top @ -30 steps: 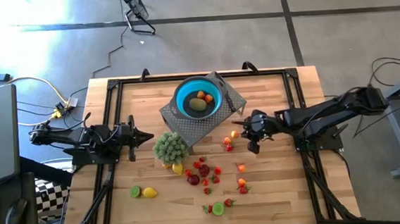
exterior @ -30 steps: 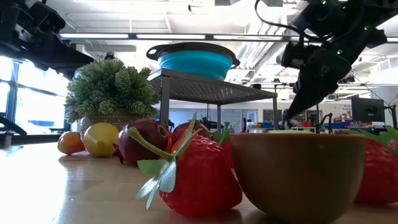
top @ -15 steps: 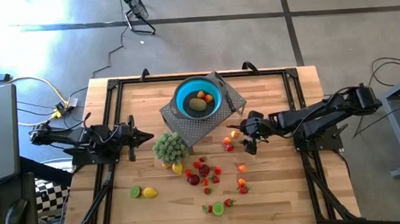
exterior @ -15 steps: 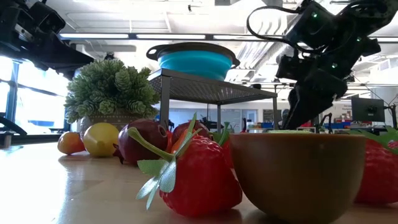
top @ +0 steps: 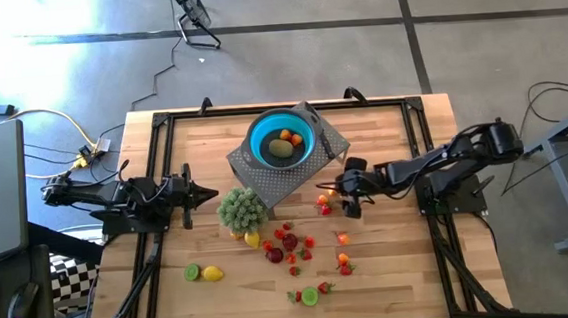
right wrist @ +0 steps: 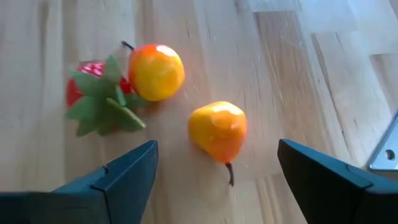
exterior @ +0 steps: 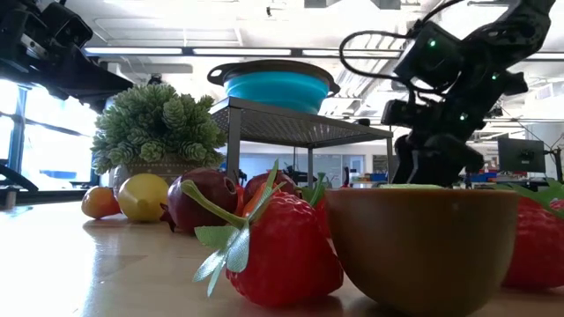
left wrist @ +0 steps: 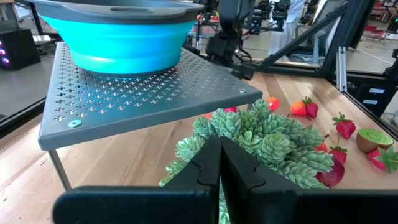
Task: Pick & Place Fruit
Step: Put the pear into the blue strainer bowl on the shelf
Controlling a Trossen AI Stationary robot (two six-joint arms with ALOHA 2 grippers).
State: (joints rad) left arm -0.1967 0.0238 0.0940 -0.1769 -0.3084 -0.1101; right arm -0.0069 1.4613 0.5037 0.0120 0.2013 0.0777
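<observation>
My right gripper (right wrist: 217, 177) is open and slants down over an orange pear-shaped fruit (right wrist: 217, 130) that lies on the wooden table. One finger stands on each side of the fruit, and neither touches it. Beside the fruit lie a round orange-yellow fruit (right wrist: 155, 71) and a strawberry (right wrist: 93, 96). In the high view this gripper (top: 345, 195) is right of the table's middle. The blue bowl (top: 283, 139) rests on a grey perforated stand (top: 283, 174) and holds two orange pieces and a green piece. My left gripper (left wrist: 219, 165) is shut at the table's left, short of the potted plant (top: 240, 210).
More fruit (top: 290, 244) lies scattered in front of the plant. A lemon and a lime (top: 204, 273) lie near left, and a green half with strawberries (top: 311, 295) lies near the front edge. A brown fruit half (exterior: 423, 246) and a strawberry (exterior: 282, 255) fill the low view's foreground.
My right gripper has opened wide. It has also sunk toward the tabletop, moved toward the table's left to the orange fruits, and rolled somewhat. The fruit and the bowl have stayed where they were.
</observation>
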